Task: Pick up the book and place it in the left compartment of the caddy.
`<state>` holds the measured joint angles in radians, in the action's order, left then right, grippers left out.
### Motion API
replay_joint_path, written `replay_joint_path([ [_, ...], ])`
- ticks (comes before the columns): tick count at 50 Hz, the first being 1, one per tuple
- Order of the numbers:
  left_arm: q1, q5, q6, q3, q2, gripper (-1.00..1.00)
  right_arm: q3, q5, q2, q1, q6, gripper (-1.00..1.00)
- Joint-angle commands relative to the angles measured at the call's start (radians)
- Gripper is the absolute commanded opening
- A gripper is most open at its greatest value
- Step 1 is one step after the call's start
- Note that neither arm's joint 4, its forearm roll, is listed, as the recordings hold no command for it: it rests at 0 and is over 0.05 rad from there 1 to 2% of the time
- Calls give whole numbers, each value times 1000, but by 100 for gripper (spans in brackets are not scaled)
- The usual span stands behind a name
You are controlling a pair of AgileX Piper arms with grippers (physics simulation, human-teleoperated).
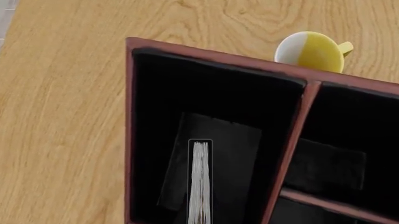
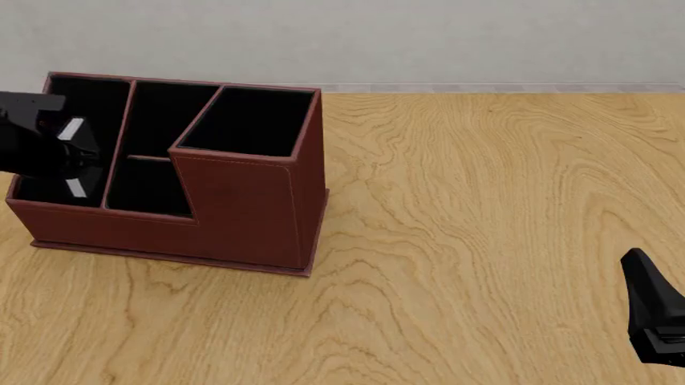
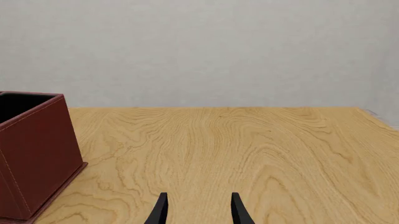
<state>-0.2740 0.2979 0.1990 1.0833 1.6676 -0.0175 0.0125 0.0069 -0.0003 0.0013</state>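
While the left arm is reaching over the caddy, its gripper is hanging above the left compartment, the long low-walled slot on the caddy's leftmost side, and the book is showing in the left wrist view as a thin strip of white page edge between black covers, standing on edge down inside that slot, roughly midway across it. I cannot tell from any view whether the jaws are gripping the book or letting go of it, since the fingers themselves are not showing clearly. To my eye the book is looking light and stiff, a slim hard slab that would not be sagging under its own weight, though smooth covers may be making it slippery; I would be pinching it across both covers near the top edge so it hangs straight. Just behind the caddy's back wall a yellow and white cup is sitting on the wooden table. Well to the right of the caddy, the right gripper is idling low over bare wood with its jaws parted and nothing between them, far from the book.
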Motion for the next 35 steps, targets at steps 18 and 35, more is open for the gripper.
replay_joint_path([
  [18,6,-24,12,14,27,-100,7,-7,0,0,-1,100],
  [35,14,-32,19,7,14,100,7,-8,0,0,0,100],
])
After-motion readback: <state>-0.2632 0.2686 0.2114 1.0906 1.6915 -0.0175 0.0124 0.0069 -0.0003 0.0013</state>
